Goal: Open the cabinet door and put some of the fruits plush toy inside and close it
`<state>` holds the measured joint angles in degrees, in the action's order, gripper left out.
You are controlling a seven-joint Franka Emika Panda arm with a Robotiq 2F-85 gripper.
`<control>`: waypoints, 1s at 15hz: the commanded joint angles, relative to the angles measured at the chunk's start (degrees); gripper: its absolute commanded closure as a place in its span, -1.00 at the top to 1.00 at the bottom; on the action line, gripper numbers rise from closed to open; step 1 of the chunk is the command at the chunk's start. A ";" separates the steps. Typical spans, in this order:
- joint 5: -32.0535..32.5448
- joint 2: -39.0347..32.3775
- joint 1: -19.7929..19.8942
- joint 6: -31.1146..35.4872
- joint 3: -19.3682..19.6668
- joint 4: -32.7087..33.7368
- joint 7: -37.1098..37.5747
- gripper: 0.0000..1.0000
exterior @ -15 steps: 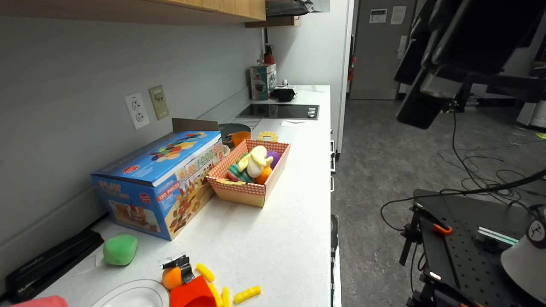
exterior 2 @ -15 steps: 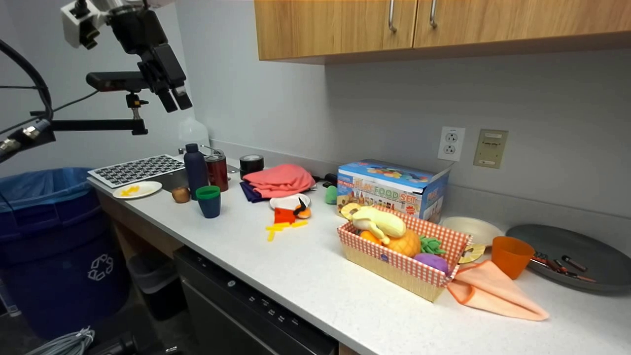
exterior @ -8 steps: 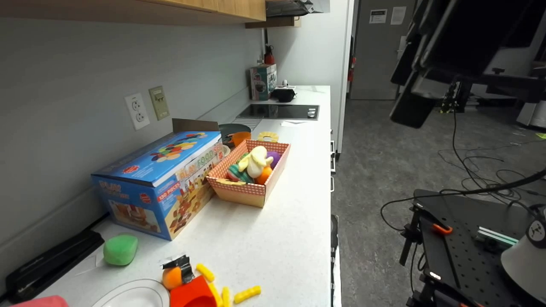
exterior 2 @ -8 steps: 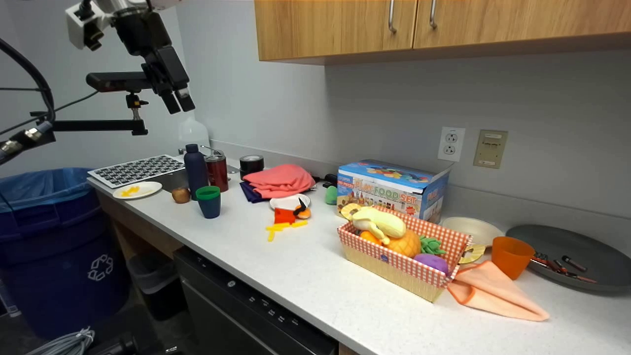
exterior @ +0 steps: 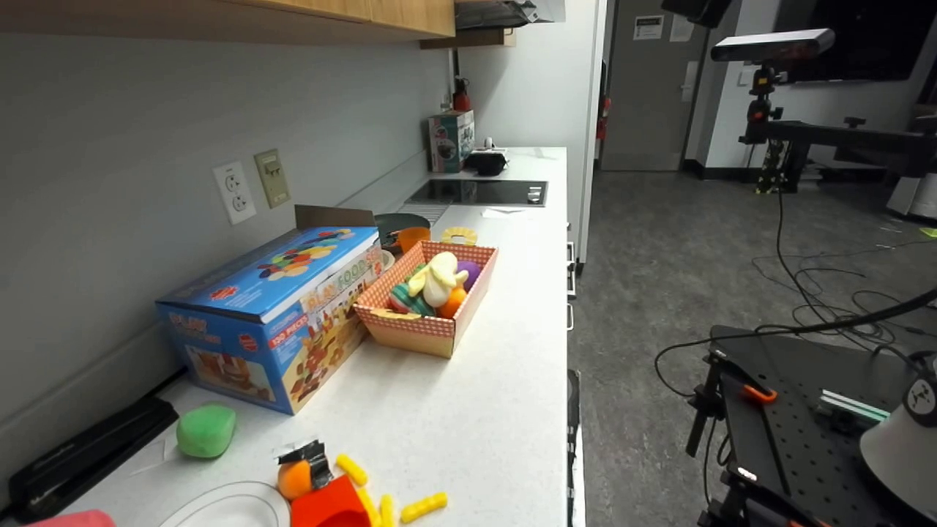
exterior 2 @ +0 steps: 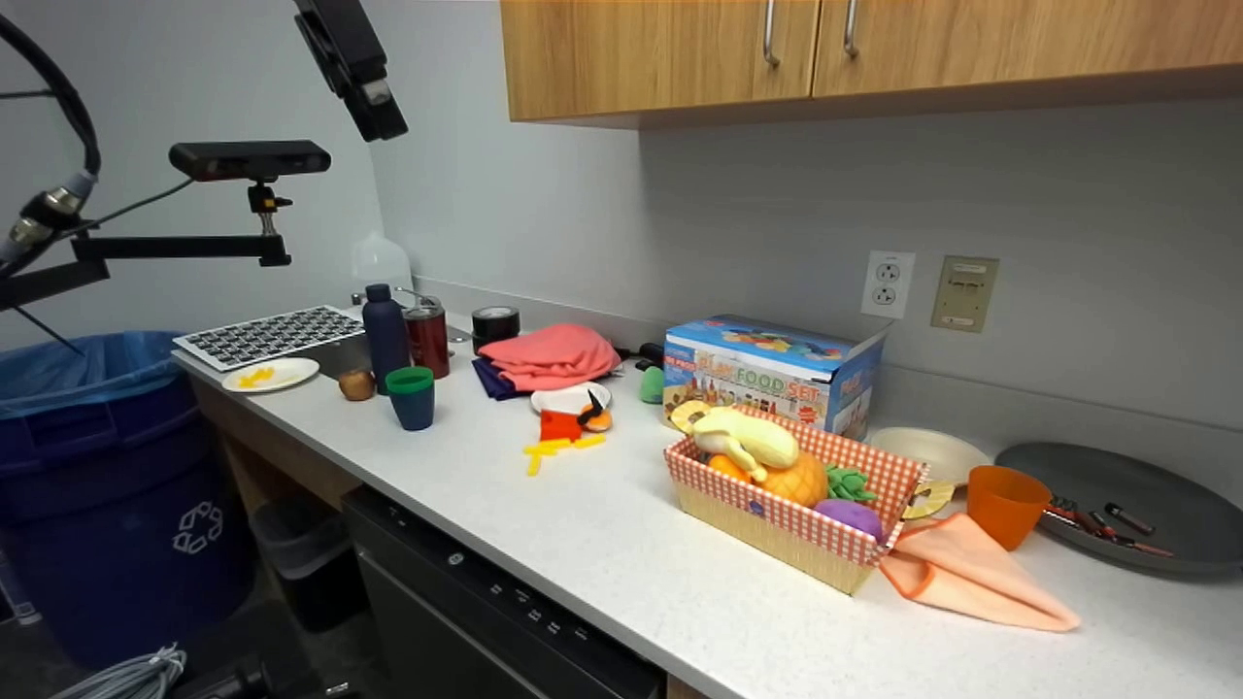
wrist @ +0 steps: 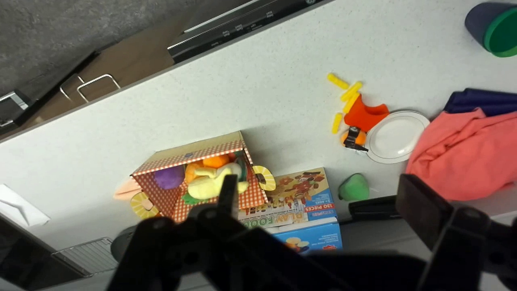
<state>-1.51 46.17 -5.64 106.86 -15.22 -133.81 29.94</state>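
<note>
The light wooden cabinet doors with metal handles are shut above the counter. The cabinet's lower edge shows in an exterior view. Plush fruits lie in a red-checked basket: a peeled banana, a pineapple, an orange and a purple one. A green plush lies on the counter. My gripper is open and empty, high above the counter. In an exterior view the gripper is left of the cabinet, near its lower-edge height.
A blue play food box stands behind the basket. A red toy with yellow sticks, a plate, pink cloth, bottle and green cup stand farther along. A camera on a post is below the gripper.
My gripper has moved up and towards the cabinet side. It has almost left the top of an exterior view. The fruits, basket and cabinet doors have not moved.
</note>
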 commanded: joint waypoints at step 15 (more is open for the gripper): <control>4.95 -6.67 8.34 2.92 3.38 10.87 -3.86 1.00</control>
<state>0.41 43.46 -1.04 109.54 -12.97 -129.72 28.08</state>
